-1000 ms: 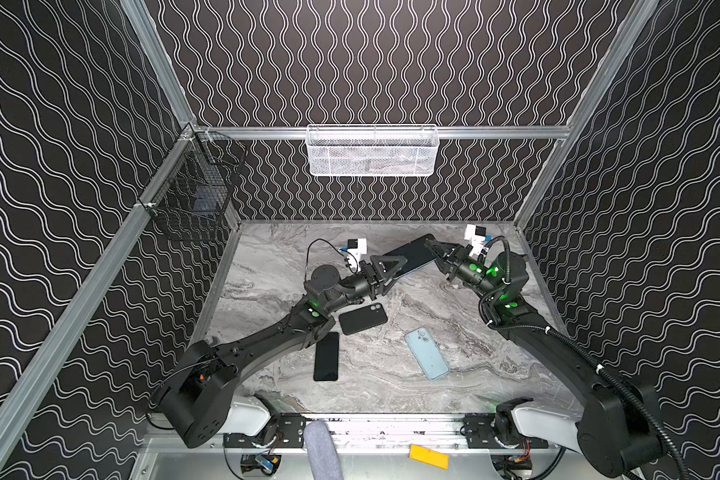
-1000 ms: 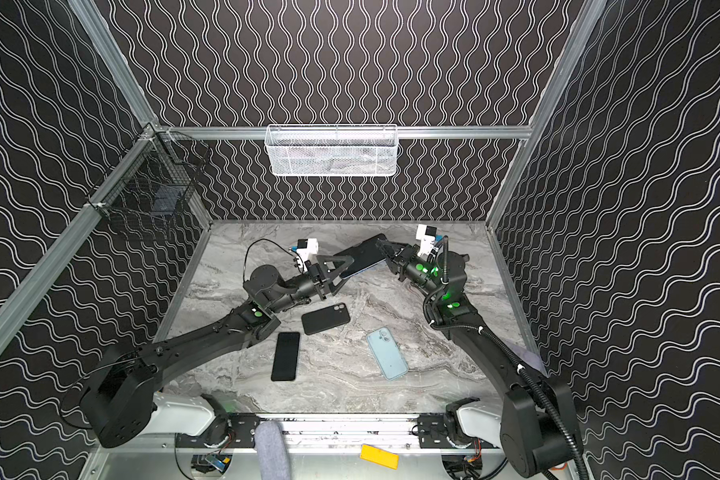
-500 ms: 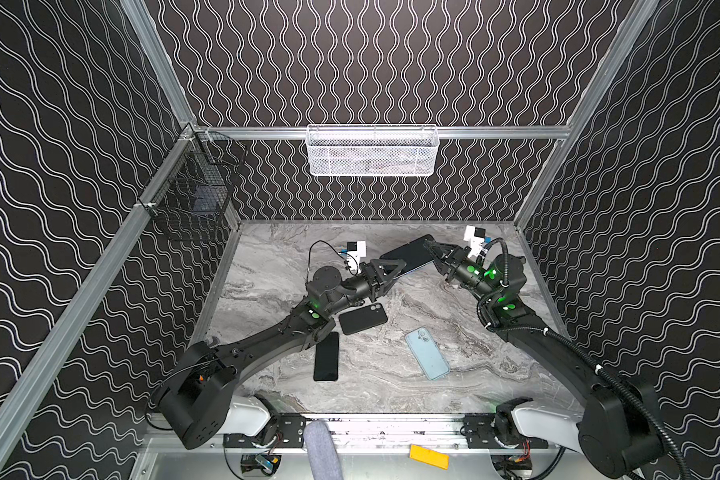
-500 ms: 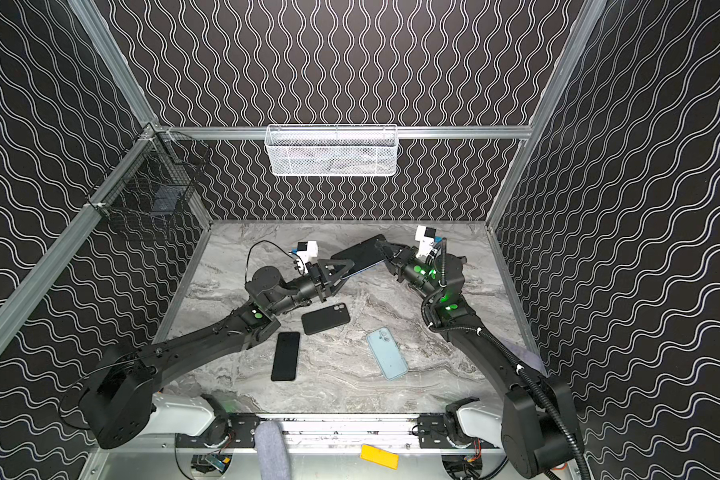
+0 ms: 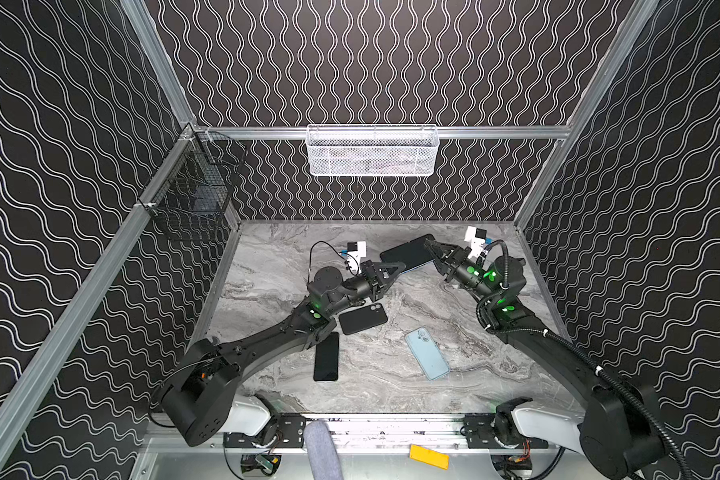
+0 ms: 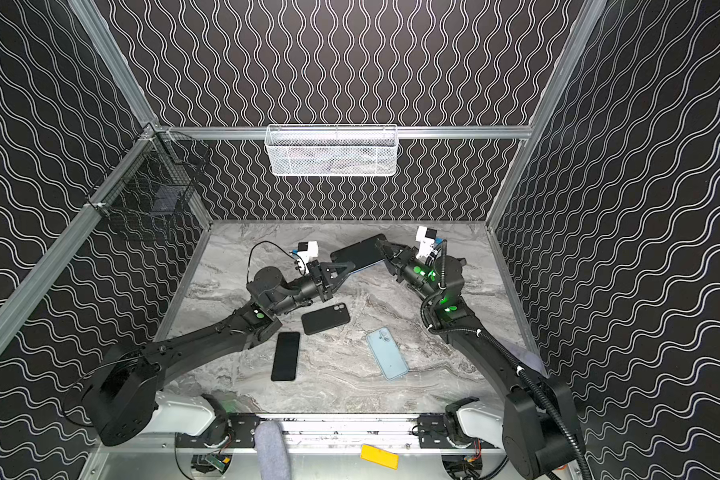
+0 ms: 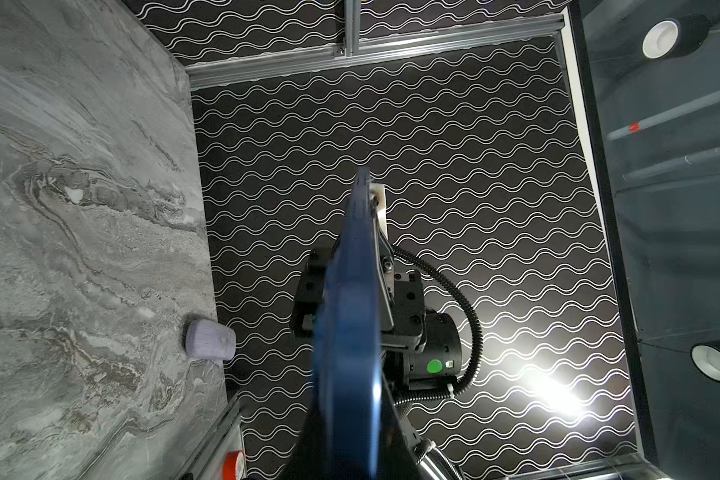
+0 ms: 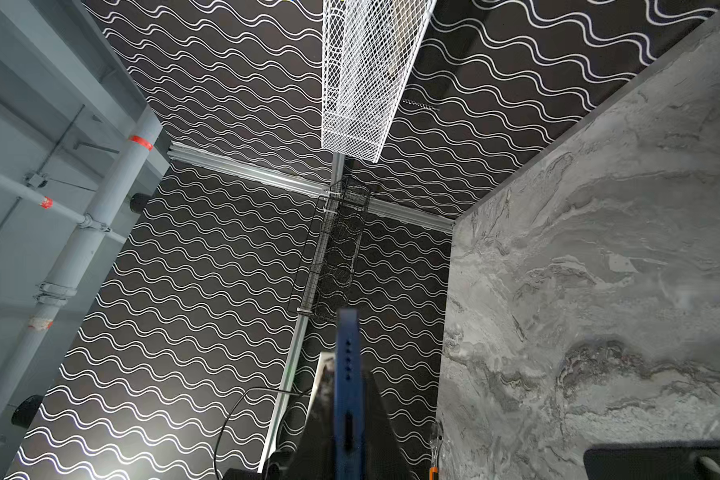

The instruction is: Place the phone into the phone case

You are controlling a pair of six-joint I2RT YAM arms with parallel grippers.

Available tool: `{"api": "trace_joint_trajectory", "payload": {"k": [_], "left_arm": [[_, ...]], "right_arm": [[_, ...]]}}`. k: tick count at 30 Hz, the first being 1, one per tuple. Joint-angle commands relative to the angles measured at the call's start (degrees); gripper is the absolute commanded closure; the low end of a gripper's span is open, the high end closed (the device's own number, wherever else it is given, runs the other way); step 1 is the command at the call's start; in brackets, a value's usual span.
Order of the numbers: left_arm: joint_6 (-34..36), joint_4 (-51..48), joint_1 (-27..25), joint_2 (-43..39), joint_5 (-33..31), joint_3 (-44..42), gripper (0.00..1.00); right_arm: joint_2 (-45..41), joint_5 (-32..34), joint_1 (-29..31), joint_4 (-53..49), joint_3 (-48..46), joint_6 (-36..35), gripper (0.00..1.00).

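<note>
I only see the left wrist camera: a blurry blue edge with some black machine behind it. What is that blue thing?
Observer: A phone with a dark screen, seen face-on in both top views, held above the table.
Visitor: Who holds it?
Observer: The left hand pinches one end; the right hand, your black machine, the other.
Visitor: Anything lying below?
Observer: A black case, a black phone and a pale blue phone or case lie flat there.
</note>
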Motion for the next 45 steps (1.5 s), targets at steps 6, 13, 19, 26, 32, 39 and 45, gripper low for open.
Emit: {"api": "trace_joint_trajectory", "payload": {"k": [6, 13, 19, 26, 32, 39, 45], "left_arm": [[4.23, 0.12, 0.01, -1.22, 0.30, 1.04, 1.00], [7.70, -4.24, 0.75, -3.34, -0.32, 0.39, 1.00], [11.47, -6.39, 1.71, -5.25, -0.49, -0.44, 1.00], [23.51, -19.28, 4.10, -10.49, 0.07, 1.47, 1.00], [35.60, -32.33, 6.75, -16.47, -1.02, 3.50, 1.00], [37.56, -33.49, 14.16, -20.06, 6.28, 0.26, 1.00], [38.63, -35.26, 18.40, -21.83, 15.06, -2.64, 1.00]], "right_arm": [[-0.50, 0.41, 0.07, 2.31, 0.02, -2.27, 0.99], [-2.30, 1.94, 0.09, -1.32, 1.26, -5.20, 0.74], [-3.87, 2.86, -0.08, -4.60, 2.30, -7.89, 0.37], [-9.33, 8.27, -0.12, -23.59, 7.02, -20.04, 0.23], [-9.87, 21.85, -0.16, -59.33, 17.77, -32.13, 0.24], [-2.94, 25.84, 0.22, -80.38, 15.55, -36.63, 0.24], [2.58, 26.68, 7.22, -84.81, 9.17, -36.73, 0.25]]}}
